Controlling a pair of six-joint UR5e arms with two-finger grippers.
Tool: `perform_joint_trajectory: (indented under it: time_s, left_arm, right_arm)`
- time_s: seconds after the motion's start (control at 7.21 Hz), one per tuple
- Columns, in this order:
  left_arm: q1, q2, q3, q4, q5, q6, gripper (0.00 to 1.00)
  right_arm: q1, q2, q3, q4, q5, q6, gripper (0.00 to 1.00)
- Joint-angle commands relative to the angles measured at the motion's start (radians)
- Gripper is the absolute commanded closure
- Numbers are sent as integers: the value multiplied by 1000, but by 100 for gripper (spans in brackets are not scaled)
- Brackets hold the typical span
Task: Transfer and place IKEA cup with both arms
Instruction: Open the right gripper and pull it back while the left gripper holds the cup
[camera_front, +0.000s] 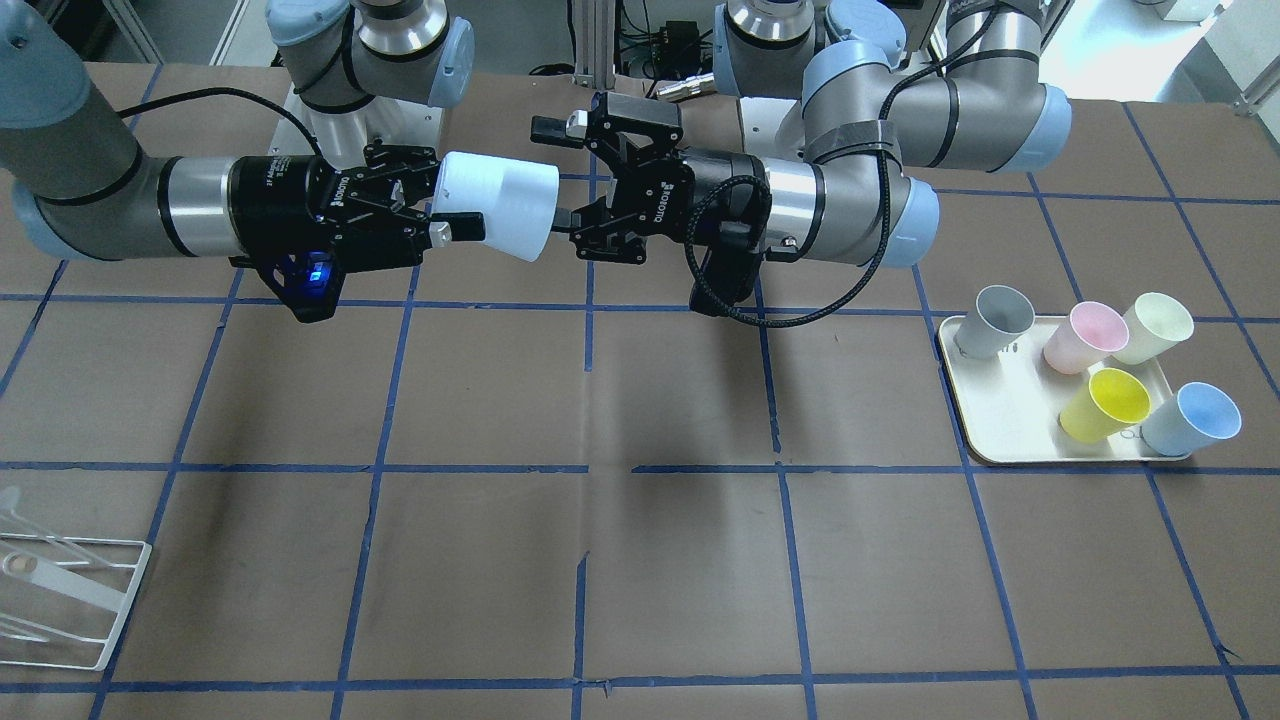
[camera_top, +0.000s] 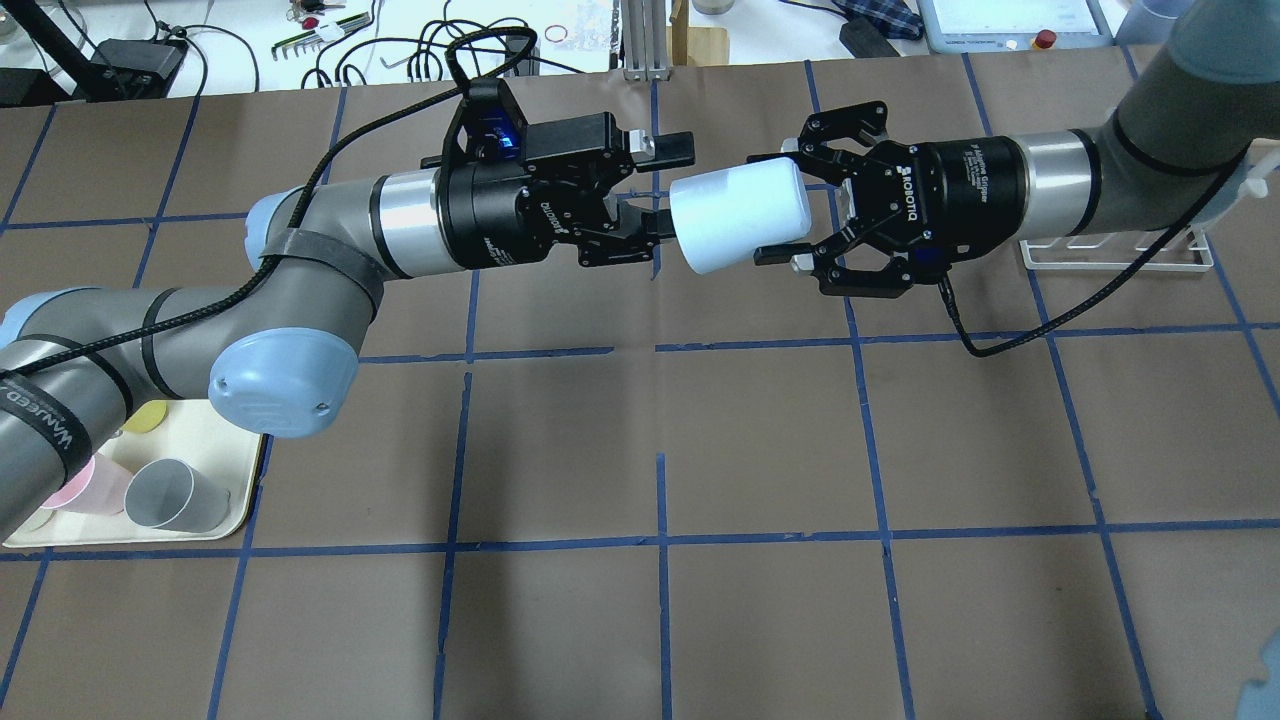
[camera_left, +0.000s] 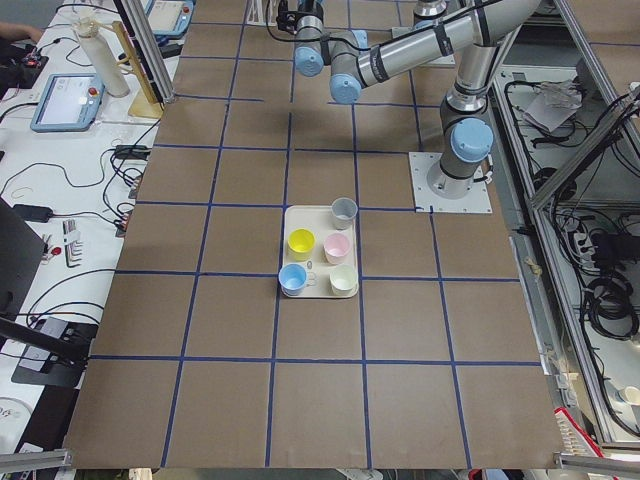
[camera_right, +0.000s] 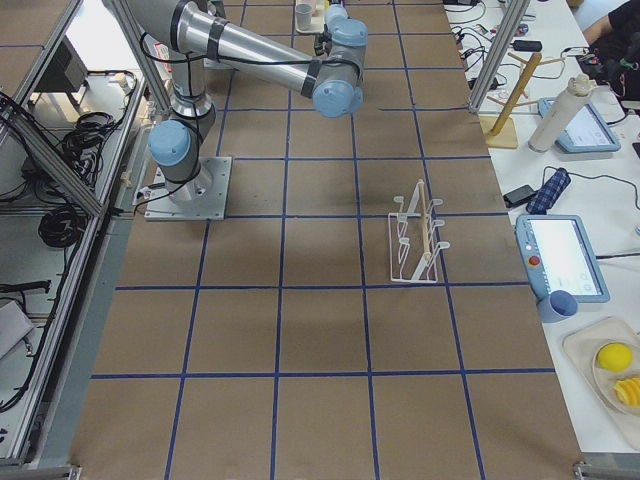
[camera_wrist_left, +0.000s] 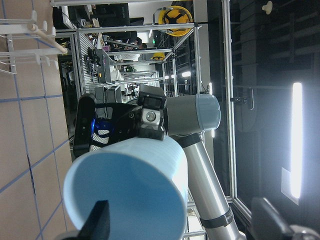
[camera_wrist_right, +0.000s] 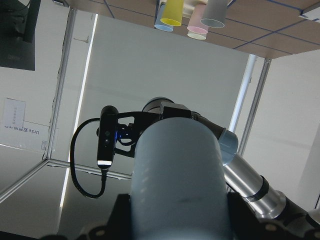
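The IKEA cup (camera_front: 495, 205) is light blue and lies sideways in the air above the table's far middle. My right gripper (camera_front: 455, 200) is shut on its narrow base end, also seen in the overhead view (camera_top: 785, 208). My left gripper (camera_front: 555, 172) is open at the cup's rim, with one finger above and one at the rim's edge. In the overhead view the left gripper (camera_top: 672, 187) faces the cup (camera_top: 740, 215). The left wrist view shows the cup's mouth (camera_wrist_left: 130, 195) between spread fingers (camera_wrist_left: 100, 222). The right wrist view shows the cup's wall (camera_wrist_right: 177, 175) close up.
A cream tray (camera_front: 1000, 440) on my left side holds a grey cup (camera_front: 995, 320), a pink cup (camera_front: 1085, 335), a cream cup (camera_front: 1155, 328), a yellow cup (camera_front: 1105, 403) and a second blue cup (camera_front: 1195, 418). A white wire rack (camera_front: 60, 600) stands on my right side.
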Motion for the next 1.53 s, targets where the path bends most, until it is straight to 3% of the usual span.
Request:
perform_joint_trajectory:
  time_s: [0.0, 0.28, 0.42, 0.83, 1.39]
  left_arm:
    - [0, -13, -3, 49, -4, 1, 51]
    - [1, -22, -3, 60, -1, 1, 90]
    - [0, -21, -3, 60, -1, 1, 100]
    - [1, -16, -3, 59, 1, -8, 100]
    - [30, 4, 11, 59, 8, -98, 100]
  right_arm:
    - [32, 15, 0, -4, 1, 0, 50]
    - [42, 27, -2, -10, 1, -2, 40]
    - [45, 30, -9, -36, 1, -3, 0]
    - [41, 35, -22, -53, 1, -2, 0]
    - [3, 33, -59, -177, -21, 9, 0]
